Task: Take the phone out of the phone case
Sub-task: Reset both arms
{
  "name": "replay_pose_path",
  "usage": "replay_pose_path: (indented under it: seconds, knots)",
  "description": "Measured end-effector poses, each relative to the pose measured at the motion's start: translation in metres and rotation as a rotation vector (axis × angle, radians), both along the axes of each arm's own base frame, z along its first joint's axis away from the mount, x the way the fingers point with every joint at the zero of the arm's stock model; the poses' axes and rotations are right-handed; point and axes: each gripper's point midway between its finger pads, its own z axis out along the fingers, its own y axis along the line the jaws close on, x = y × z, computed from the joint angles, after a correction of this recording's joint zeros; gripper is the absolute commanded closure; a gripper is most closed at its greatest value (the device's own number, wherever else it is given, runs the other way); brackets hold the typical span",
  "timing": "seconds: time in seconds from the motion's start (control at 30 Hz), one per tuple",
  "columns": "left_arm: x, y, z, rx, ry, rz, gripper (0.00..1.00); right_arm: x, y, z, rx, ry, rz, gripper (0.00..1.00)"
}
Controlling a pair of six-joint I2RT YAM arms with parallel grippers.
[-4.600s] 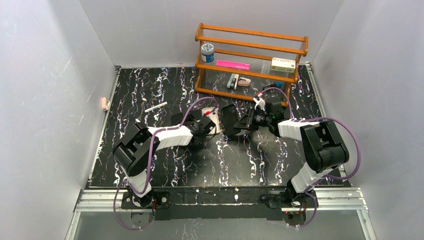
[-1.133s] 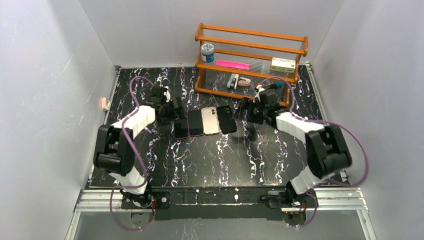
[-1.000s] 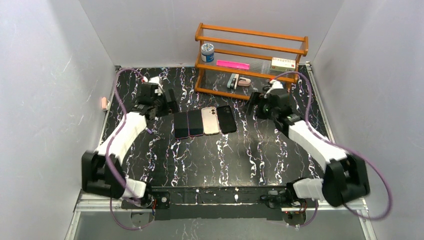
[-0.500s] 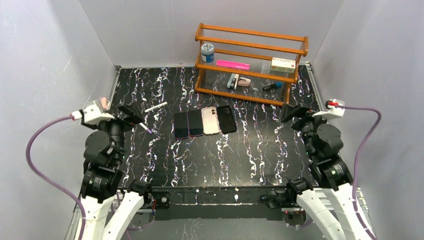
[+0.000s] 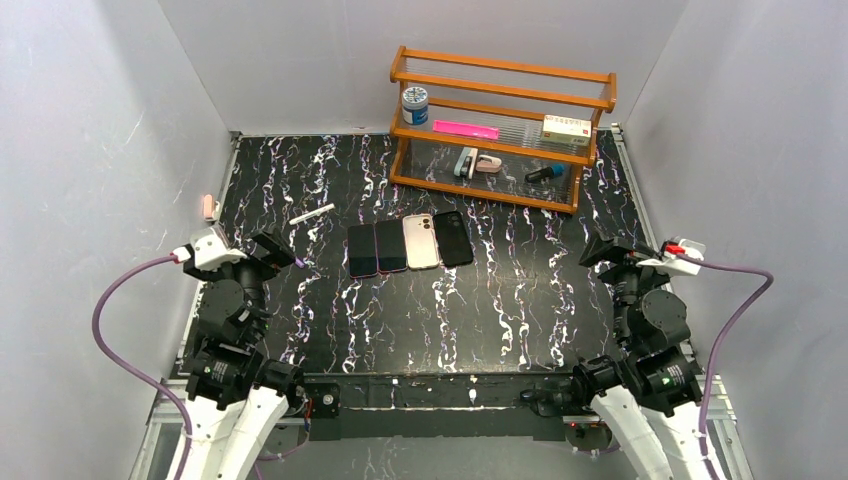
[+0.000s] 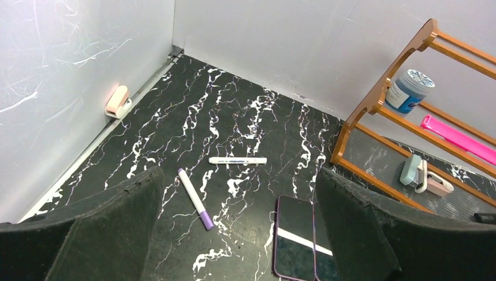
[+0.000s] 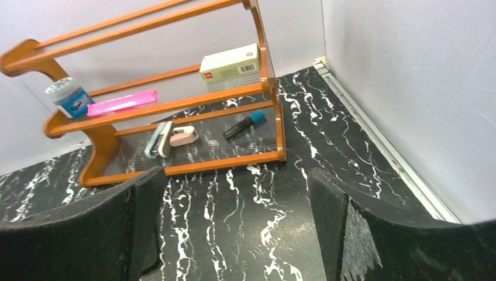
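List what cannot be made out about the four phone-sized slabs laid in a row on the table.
Top view: which slabs in the row of four slabs are phones and which are empty cases. They are too small to tell.
Left wrist view: only the two leftmost dark slabs show, and the second is cut off by the bottom edge and a finger.
Right wrist view: only part of the rightmost black slab shows.

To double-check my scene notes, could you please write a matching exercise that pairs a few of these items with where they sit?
Things: 1 jar; 2 box; 3 stapler; 4 white marker.
Places: A tabletop, beside the purple marker; B rack, upper shelf, right end; C rack, lower shelf; D rack, upper shelf, left end.
Pairs: 1-D; 2-B; 3-C; 4-A.
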Motion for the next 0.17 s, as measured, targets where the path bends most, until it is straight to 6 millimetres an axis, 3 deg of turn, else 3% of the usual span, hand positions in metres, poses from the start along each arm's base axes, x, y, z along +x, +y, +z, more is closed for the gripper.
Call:
replay_pose_path:
  seconds: [0.17]
  knots:
    - [0.0019, -0.0002, 0.0026, -0.007, -0.020, 0.003, 0.02, 0.0004, -0.0032, 0.0001, -0.010, -0.003, -0.018, 0.01]
